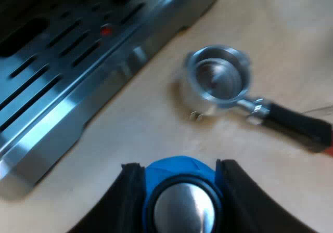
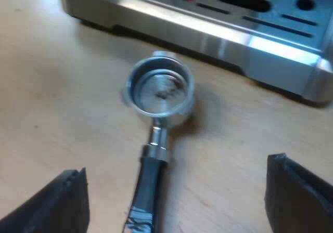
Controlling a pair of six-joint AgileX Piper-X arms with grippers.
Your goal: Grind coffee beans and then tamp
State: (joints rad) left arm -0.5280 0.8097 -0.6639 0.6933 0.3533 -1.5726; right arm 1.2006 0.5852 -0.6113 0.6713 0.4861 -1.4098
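Observation:
The metal holder lies loose on the wooden table beside the espresso machine's drip tray, its dark handle ending in red. My left gripper is shut on the blue tamper, whose shiny metal face points toward the camera, a short way above the table and apart from the holder. In the right wrist view the holder rests with its basket up, a few dark specks inside, and its handle runs back between my fingers. My right gripper is open, wide on either side of the handle.
The machine's slotted steel drip tray runs along the table close to the holder's basket. A small red dot shows on the tray. Bare wooden table lies around the holder.

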